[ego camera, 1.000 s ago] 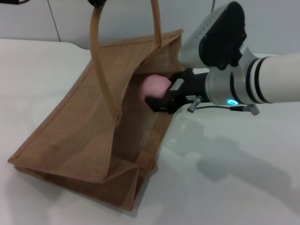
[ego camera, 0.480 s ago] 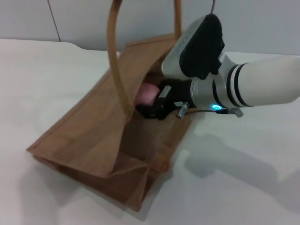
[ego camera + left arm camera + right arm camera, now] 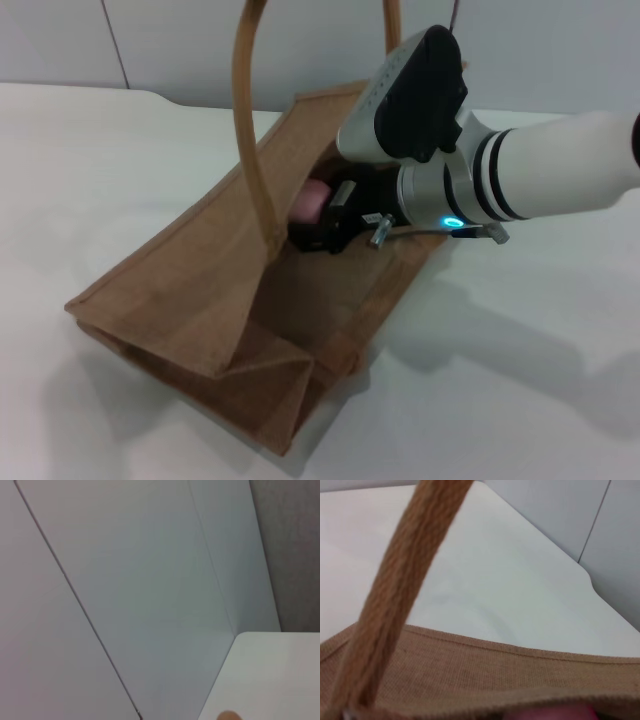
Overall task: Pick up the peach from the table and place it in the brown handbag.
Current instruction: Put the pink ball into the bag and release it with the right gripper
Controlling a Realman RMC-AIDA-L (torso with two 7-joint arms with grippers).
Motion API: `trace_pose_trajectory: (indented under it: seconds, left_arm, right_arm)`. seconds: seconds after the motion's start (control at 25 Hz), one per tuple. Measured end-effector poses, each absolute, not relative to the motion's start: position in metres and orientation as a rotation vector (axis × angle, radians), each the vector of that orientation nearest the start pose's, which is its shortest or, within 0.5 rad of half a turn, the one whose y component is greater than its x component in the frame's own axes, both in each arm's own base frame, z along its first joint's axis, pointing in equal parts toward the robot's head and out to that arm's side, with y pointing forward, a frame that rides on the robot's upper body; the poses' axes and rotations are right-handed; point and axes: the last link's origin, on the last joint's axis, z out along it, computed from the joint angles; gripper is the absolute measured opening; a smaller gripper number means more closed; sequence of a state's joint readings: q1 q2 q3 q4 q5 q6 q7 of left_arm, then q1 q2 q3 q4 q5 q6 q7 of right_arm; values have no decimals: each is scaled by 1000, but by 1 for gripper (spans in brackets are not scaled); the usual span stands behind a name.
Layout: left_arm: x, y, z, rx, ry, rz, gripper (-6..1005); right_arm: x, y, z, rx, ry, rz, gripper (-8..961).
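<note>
Reaching into the mouth of the brown handbag (image 3: 210, 300), your right claw (image 3: 318, 222) has its black fingers clamped around the peach (image 3: 312, 200), so the fruit is up off the bench (image 3: 80, 170) and sitting just inside the bag's opening, past the top rim. From the head view you only get a sliver of pink poking out between the fingers and the jute wall.

The bag itself is lying slumped on the bench with its mouth gaping toward the right, the bottom end folded in on itself nearest you. One long handle (image 3: 255, 130) arches up right in front of the claw, and the second one rises behind the right arm's wrist.

Your right wrist cam is basically full of that handle strap (image 3: 395, 595) running diagonally, with the bag's woven rim (image 3: 495, 665) across the lower part and a bit of pink peach (image 3: 550, 713) at the very edge.

Left claw isn't visible in any picture. Its wrist cam just shows grey wall panels (image 3: 150, 580) and a corner of the white bench (image 3: 270, 680).
</note>
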State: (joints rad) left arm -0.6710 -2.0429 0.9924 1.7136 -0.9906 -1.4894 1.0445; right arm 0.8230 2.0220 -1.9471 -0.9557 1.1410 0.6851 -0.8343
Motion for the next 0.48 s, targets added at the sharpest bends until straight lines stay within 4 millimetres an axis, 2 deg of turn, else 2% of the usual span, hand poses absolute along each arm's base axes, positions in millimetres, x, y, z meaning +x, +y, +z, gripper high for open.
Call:
trace_pose_trajectory:
  seconds: [0.48]
  left_arm:
    - [-66,378,129,-2479,-56,-305,118]
  right_arm:
    - [95,391,-113,-2752,331,34,794]
